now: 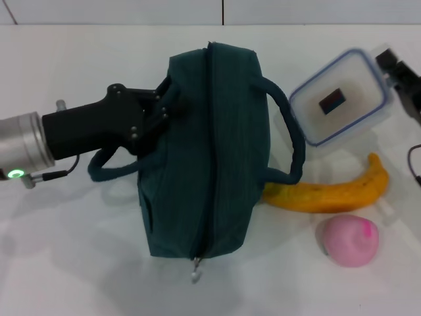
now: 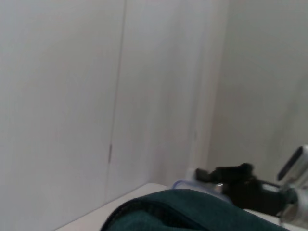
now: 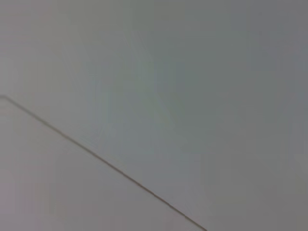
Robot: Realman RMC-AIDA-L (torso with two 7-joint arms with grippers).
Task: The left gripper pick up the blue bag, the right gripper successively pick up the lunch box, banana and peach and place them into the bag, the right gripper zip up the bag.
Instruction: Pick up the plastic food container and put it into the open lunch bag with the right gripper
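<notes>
Gripping stage, we judge: our left gripper [image 1: 160, 108] sits against the blue bag [image 1: 210, 151] at its near handle, though we cannot tell how far its fingers are parted or whether they hold. Bag lies on the table [image 1: 79, 263], zip closed. Banana, peach [image 1: 349, 239] wait beside it. Right gripper [image 1: 401, 76] holds the lunch box, fingers nearly closed. Next: carry the lunch box to the bag.
</notes>
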